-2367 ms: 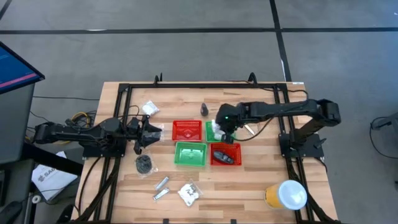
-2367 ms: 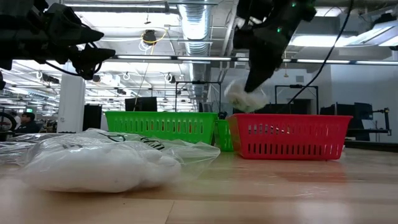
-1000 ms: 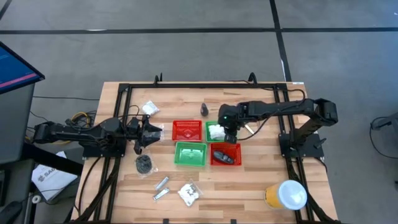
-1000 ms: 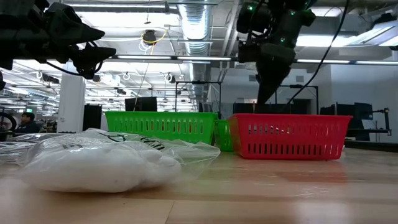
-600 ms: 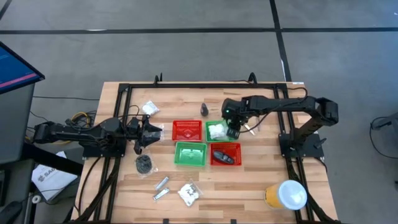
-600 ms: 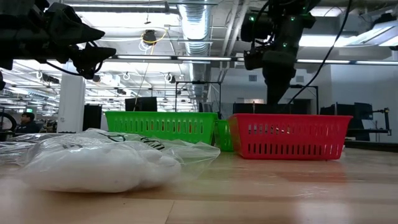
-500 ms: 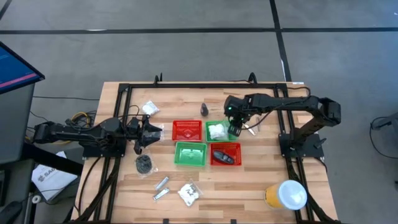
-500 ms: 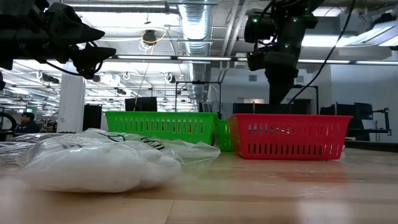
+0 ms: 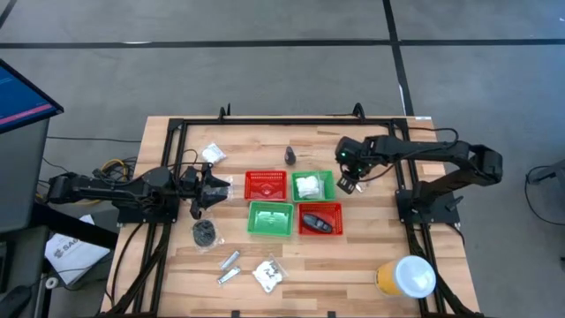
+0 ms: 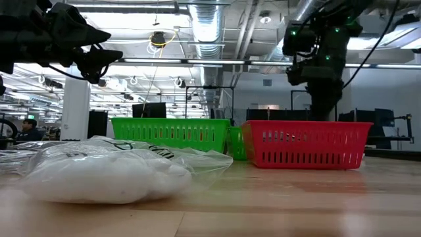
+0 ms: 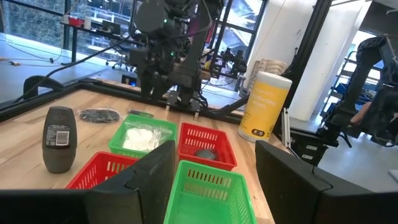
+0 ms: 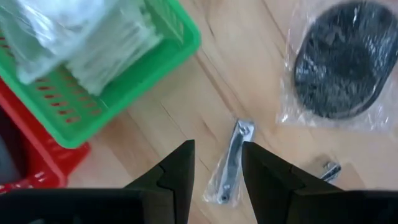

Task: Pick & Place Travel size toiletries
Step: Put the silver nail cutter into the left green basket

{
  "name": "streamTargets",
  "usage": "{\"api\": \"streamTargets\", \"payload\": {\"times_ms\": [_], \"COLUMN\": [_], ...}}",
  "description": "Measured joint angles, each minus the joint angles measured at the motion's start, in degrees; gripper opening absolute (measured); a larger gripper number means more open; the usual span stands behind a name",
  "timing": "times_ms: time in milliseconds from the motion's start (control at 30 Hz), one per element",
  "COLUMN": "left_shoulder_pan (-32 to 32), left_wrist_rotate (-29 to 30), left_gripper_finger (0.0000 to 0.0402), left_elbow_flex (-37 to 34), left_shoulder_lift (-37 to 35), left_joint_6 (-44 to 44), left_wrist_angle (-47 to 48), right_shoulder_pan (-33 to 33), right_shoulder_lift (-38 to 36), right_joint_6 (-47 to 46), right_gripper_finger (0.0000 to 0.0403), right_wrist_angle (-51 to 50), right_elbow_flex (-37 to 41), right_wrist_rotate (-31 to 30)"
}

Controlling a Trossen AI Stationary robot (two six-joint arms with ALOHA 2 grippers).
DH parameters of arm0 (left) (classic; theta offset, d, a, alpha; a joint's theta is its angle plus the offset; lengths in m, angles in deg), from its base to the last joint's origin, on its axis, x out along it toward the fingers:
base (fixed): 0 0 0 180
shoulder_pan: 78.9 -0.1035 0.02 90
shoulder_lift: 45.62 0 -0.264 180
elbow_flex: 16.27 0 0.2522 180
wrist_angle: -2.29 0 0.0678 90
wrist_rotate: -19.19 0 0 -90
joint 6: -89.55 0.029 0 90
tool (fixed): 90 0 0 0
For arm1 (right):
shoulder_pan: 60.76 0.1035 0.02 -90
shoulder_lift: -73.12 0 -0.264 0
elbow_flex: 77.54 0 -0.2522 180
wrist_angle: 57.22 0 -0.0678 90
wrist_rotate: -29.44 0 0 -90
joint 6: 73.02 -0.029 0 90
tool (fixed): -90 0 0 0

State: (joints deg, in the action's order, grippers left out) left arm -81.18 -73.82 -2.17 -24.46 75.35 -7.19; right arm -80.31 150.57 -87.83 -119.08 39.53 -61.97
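1. High view count: four mesh baskets in a 2x2 block mid-table, two red (image 9: 265, 185) (image 9: 320, 218) and two green (image 9: 312, 186) (image 9: 270, 218).
2. White packets: three. One in the far green basket (image 9: 306, 186), one near the table's far-left corner (image 9: 212, 154), one by the near edge (image 9: 268, 275).
3. Silver tubes: two (image 9: 229, 266) near the near edge, just beside the near packet. Black coiled piece (image 9: 205, 232): one on the left side; a second bagged one (image 12: 341, 58) shows in the right wrist view.
4. Dark bottles: one standing beyond the baskets (image 9: 290, 156), one lying in the near red basket (image 9: 319, 223).
5. Right gripper (image 9: 347, 181): fingers apart, empty, just off the far green basket's right edge. A bagged silver clipper (image 12: 231, 159) lies on the wood right between its fingers; the packet in the basket is beside it.
6. Left gripper (image 9: 221, 186): fingers apart, empty, hovering left of the far red basket.
7. Yellow tub (image 9: 404, 276): one, near-right corner.
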Motion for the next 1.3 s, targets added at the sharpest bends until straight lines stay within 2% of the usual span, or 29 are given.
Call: {"api": "streamTargets", "payload": {"times_ms": [867, 1100, 1300], "left_shoulder_pan": [0.00, 0.00, 0.00], "left_wrist_rotate": [0.01, 0.01, 0.01], "left_gripper_finger": [0.0213, 0.0213, 0.0213], "left_elbow_flex": [0.00, 0.00, 0.01], "left_shoulder_lift": [0.00, -0.01, -0.01], "left_joint_6": [-0.06, -0.22, -0.15], "left_wrist_angle": [-0.20, -0.22, -0.45], "right_shoulder_pan": [0.09, 0.10, -1.18], "right_shoulder_lift": [0.59, 0.66, 0.42], "right_joint_6": [-4.61, -4.74, -4.76], "right_gripper_finger": [0.0122, 0.0123, 0.0123], "right_wrist_angle": [0.09, 4.20, 4.75], "right_elbow_flex": [1.70, 7.38, 8.53], "right_wrist_rotate": [-0.07, -0.09, -0.09]}}
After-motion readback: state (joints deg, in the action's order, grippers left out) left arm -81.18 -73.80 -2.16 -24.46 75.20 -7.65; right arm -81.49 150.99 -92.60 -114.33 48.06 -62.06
